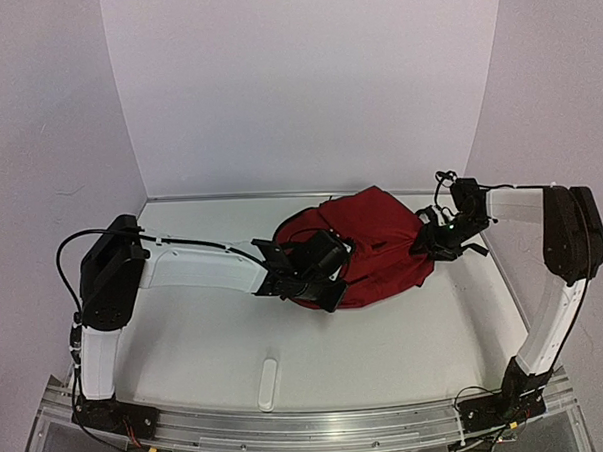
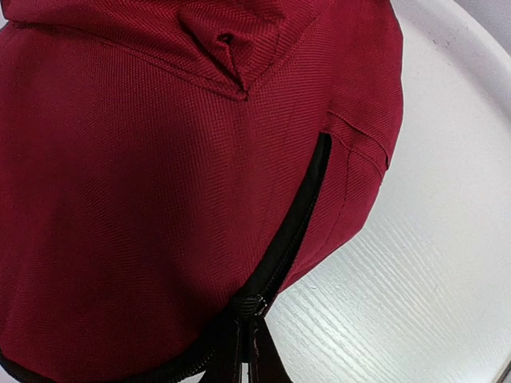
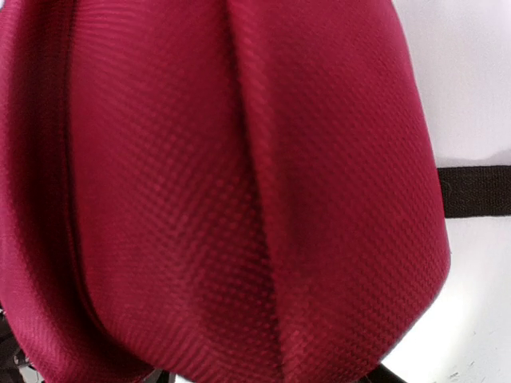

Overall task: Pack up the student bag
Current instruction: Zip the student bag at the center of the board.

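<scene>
Left gripper (image 2: 243, 361) seemingly pinches bag (image 2: 120, 199) zipper (image 2: 297, 219) (black).

Nothing to read out there, folks: not a word, label, brand mark or number showed on the dark red fabric backpack (image 1: 377, 245), and none turned up on the white table (image 1: 206, 340) either.

A dark red soft fabric backpack (image 1: 377, 245) (image 2: 120, 199) (image 3: 239, 199) lies slumped on the white worktop (image 1: 206, 340), toward two o'clock from its middle — a rounded, bulging heap of woven cloth. A black zipper (image 2: 299, 215) curves down one side, shut along the stretch in view, its slider (image 2: 249, 305) at the lower end. A flat black webbing strap (image 3: 475, 191) sticks out at three o'clock in the right wrist view.
</scene>
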Controlling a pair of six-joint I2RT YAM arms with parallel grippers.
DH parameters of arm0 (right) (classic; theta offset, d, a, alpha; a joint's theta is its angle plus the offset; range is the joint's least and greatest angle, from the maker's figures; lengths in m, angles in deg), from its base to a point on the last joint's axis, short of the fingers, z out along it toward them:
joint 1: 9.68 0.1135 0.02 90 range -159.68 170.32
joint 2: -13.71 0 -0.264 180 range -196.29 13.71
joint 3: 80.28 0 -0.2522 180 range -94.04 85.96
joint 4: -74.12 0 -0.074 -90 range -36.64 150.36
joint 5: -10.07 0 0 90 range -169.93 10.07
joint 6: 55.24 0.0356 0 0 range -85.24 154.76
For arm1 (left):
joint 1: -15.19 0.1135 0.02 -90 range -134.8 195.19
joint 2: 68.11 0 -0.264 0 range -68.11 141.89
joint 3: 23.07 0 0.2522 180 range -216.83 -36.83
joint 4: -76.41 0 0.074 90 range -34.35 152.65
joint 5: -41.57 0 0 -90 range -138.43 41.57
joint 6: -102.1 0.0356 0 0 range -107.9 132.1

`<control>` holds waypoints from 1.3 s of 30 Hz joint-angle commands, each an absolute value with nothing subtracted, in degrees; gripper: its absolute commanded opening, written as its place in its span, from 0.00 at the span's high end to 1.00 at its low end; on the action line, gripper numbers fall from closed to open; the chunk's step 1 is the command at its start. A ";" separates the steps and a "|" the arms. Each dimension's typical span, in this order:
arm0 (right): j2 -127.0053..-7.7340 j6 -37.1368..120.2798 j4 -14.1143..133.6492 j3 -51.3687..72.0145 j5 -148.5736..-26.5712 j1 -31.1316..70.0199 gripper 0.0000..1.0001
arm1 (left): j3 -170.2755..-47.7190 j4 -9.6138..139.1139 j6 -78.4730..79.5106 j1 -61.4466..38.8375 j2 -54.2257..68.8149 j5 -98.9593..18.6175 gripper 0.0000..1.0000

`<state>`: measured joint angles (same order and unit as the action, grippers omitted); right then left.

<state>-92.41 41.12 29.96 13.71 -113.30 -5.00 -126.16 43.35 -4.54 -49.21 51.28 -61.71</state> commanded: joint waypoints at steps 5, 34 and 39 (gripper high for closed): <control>-81.47 25.62 30.96 15.52 -122.90 -2.94 0.41 | -127.09 50.57 -10.90 -44.50 47.64 -50.29 1.00; -79.63 19.31 33.03 18.98 -100.47 7.25 1.00 | -115.11 58.77 -20.66 -39.01 39.25 -40.32 1.00; -79.18 20.08 33.12 19.93 -100.19 0.92 1.00 | -114.36 57.52 -20.14 -38.97 38.55 -41.50 1.00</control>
<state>-79.85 18.02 30.97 19.24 -102.06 5.49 -115.10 56.82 -20.94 -38.80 42.35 -40.84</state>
